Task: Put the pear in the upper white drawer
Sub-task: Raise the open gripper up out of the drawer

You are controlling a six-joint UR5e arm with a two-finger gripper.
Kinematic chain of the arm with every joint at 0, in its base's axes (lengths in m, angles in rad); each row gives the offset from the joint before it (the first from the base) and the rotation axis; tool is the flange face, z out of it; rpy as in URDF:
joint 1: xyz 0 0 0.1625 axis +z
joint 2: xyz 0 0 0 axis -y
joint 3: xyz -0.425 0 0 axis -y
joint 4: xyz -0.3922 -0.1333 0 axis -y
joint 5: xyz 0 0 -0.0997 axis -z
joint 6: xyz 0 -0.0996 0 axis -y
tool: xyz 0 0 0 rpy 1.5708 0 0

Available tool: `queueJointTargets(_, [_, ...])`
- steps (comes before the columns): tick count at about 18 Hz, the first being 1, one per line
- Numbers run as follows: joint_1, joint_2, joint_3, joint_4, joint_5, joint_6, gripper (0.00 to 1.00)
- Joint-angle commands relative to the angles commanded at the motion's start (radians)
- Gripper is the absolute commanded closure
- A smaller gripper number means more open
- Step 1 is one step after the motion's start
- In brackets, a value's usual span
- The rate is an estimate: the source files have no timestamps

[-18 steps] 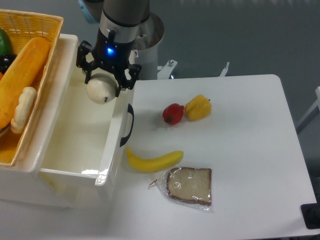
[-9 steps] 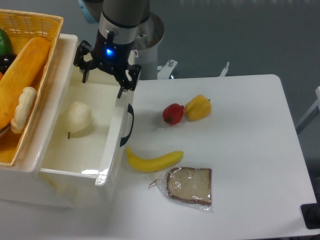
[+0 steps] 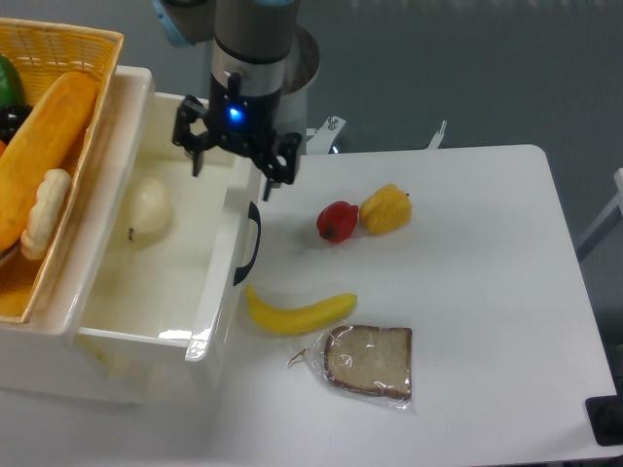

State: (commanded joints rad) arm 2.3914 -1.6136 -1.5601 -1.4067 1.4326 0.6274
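- Since a second ago: pear (image 3: 146, 207) dropped out of the fingers; gripper (image 3: 236, 163) has shifted right, toward the drawer's right wall.
- Pear lies on the floor of the upper white drawer (image 3: 216, 282), far-left part, close to the left wall, stem pointing near.
- Gripper hangs above the drawer's far right corner, fingers spread apart, holding nothing; blue light lit on its body.
- Yellow wicker basket (image 3: 95, 44) sits left of the drawer, holding a long orange loaf-like item.
- On the table (image 3: 487, 292): red fruit (image 3: 337, 221) touching yellow pepper-like fruit (image 3: 385, 209); banana (image 3: 298, 312) nearer; bagged bread slice (image 3: 369, 362) nearest.
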Motion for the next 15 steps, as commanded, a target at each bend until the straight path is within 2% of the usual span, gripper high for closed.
queueJointTargets(4, [0.014, -0.023, -0.002, 0.000, 0.081, 0.009, 0.00])
queueJointTargets(8, [0.017, -0.041, -0.012, -0.002, 0.166, 0.133, 0.00])
queueJointTargets(13, [0.051, -0.084, -0.012, 0.003, 0.174, 0.141, 0.00])
queueJointTargets(15, [0.061, -0.113, -0.009, 0.032, 0.169, 0.156, 0.00])
